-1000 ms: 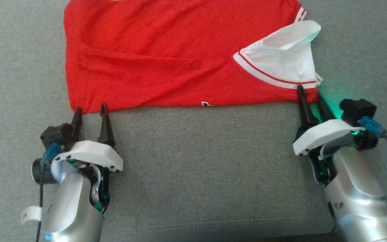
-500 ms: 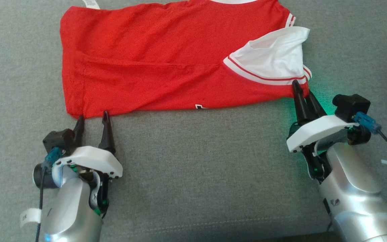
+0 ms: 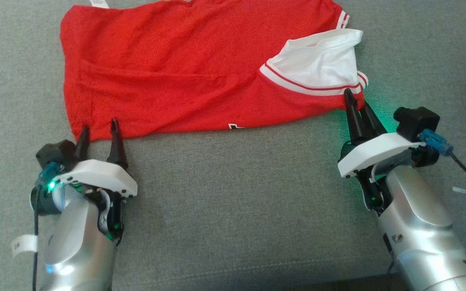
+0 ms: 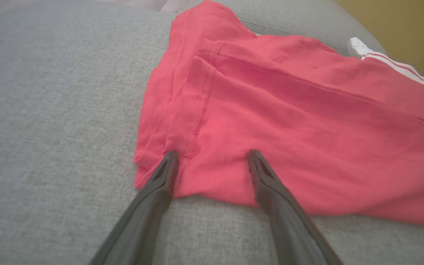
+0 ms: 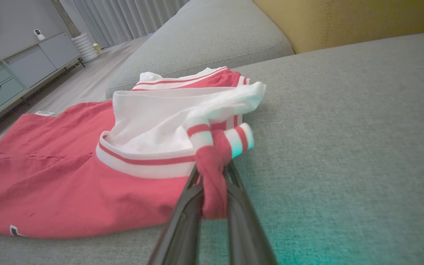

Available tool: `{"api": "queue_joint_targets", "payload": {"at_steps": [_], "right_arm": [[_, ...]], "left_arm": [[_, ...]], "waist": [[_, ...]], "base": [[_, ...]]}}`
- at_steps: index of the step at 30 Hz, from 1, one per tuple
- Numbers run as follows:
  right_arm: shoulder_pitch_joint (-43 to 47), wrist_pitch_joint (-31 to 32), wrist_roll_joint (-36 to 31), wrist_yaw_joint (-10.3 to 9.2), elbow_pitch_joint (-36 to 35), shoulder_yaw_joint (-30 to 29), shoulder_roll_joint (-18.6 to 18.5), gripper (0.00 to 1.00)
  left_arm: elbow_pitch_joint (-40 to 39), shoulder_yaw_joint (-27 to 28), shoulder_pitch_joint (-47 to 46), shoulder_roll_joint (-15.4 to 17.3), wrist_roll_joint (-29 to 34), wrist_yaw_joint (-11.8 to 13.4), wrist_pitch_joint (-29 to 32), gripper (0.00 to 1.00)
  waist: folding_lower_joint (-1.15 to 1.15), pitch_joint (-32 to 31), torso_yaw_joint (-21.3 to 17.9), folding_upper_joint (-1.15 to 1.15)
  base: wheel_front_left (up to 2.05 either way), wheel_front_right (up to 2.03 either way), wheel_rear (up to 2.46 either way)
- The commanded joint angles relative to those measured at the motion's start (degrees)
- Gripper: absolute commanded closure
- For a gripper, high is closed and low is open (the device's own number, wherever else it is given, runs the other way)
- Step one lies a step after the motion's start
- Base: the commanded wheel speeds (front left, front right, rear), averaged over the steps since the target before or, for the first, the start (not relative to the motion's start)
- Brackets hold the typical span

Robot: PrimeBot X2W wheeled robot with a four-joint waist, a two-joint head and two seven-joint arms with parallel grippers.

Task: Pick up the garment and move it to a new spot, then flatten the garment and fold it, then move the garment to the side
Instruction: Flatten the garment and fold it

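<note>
Red shirt on sofa: right hand pinching corner, left hand open astride hem; risk: one-sided pull skews it

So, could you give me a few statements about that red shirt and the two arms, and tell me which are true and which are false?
1. The right end effector is shut on a corner of the red shirt. True.
2. The left end effector is clamped on the shirt too. False: it is open, its fingers spread at the shirt's other near corner.
3. The shirt lies on a wooden table. False: it lies on a grey sofa cushion.
4. The shirt has a white band with a red stripe running along it. True.
</note>
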Motion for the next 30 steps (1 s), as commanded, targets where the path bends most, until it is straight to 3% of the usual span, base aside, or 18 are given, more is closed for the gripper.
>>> {"api": "queue_joint_targets", "payload": {"at_steps": [1,12,22,23,24,25,30], "right_arm": [[-1.09,-0.7,0.27,-0.05,-1.51,1.11,0.99,1.0],[-1.56,-1.03,0.21,-0.05,-1.09,0.73,1.24,1.0],[-2.27,-1.17,0.53,-0.05,-0.56,1.16,1.39,1.0],[-2.3,-1.18,0.54,-0.05,-0.54,1.2,1.37,1.0],[-2.3,-1.18,0.54,-0.05,-0.54,1.2,1.37,1.0],[-2.31,-1.19,0.56,-0.05,-0.5,1.16,1.31,1.0],[-2.0,-1.24,0.88,-0.05,-0.11,0.68,0.95,1.0]], "left_arm": [[1.98,2.51,0.18,1.33,-0.37,0.93,0.32,0.0],[0.97,6.0,0.24,1.34,1.71,2.98,0.32,0.0],[7.27,4.77,-0.79,1.33,1.78,1.93,0.32,0.0],[8.55,4.45,-1.3,1.34,2.06,1.65,0.32,0.6],[8.55,4.45,-1.3,1.34,2.06,1.65,0.32,0.6],[9.99,4.32,-1.77,1.34,1.99,1.15,0.32,1.0],[13.05,3.66,-3.52,1.34,1.59,-0.85,0.32,1.0]], "waist": [[0.0,0.03,-0.03,0.0],[0.0,-0.05,0.46,0.0],[0.0,0.29,0.05,0.0],[0.0,0.23,-0.05,0.0],[0.0,0.23,-0.05,0.0],[0.0,0.12,-0.14,0.0],[0.0,-1.52,-0.1,0.0]], "base": [[0.0,0.0,0.0],[0.0,0.0,0.0],[0.0,0.0,0.0],[0.0,0.0,0.0],[0.0,0.0,0.0],[0.0,0.0,0.0],[0.0,0.0,0.0]]}}
